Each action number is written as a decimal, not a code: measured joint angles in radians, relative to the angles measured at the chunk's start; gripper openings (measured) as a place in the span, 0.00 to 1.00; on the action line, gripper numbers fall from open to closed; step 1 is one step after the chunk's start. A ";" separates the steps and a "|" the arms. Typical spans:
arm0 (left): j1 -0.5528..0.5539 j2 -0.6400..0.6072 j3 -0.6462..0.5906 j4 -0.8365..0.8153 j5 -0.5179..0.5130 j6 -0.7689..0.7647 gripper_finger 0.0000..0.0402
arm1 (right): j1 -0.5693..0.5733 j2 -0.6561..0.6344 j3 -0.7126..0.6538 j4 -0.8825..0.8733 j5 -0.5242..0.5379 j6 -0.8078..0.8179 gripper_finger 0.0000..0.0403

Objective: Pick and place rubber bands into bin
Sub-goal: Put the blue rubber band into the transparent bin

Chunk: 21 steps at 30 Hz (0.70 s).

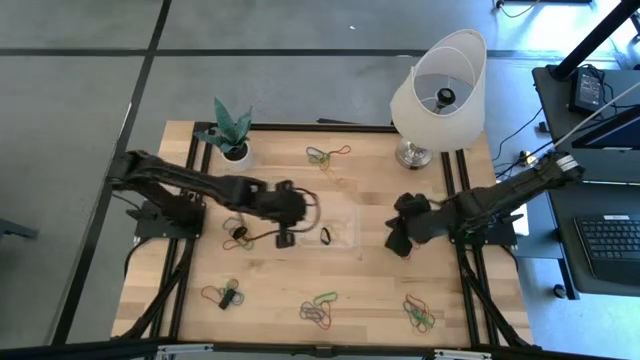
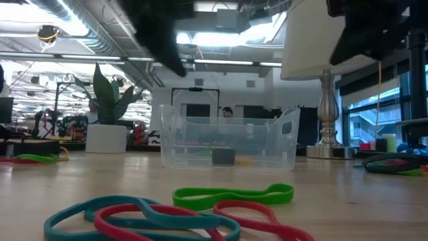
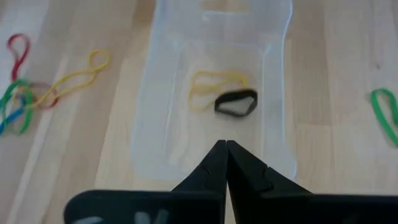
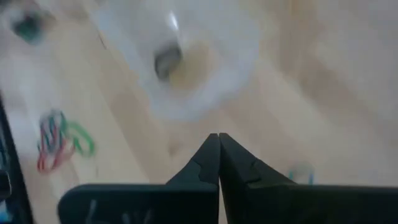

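Left wrist view: clenched, empty left hand point(image 3: 225, 146) above bin point(image 3: 273, 68) holding yellow and black rubber bands point(image 3: 224, 93).

Clear bin point(image 1: 340, 228) mid-table, black and yellow rubber bands point(image 3: 227, 96) inside

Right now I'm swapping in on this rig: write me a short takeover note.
Left claw: shut, empty, above the bin.
Right claw: shut, empty, right of the bin.
Done: a black band and a yellow band lie in the bin.
Left: band clusters still on the table, one at the far edge, one by the left arm, three along the near edge.
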 joint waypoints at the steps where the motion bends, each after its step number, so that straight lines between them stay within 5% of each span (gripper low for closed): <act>1: 0.000 -0.047 -0.047 0.014 0.000 -0.017 0.00 | 0.013 0.037 0.037 -0.061 -0.031 0.055 0.00; 10: -0.009 -0.440 -0.340 0.108 -0.004 -0.065 0.01 | 0.210 0.224 0.168 -0.223 -0.260 0.482 0.01; 21: -0.006 -0.675 -0.435 0.145 -0.017 -0.011 0.00 | 0.389 0.348 0.167 -0.217 -0.359 0.849 0.12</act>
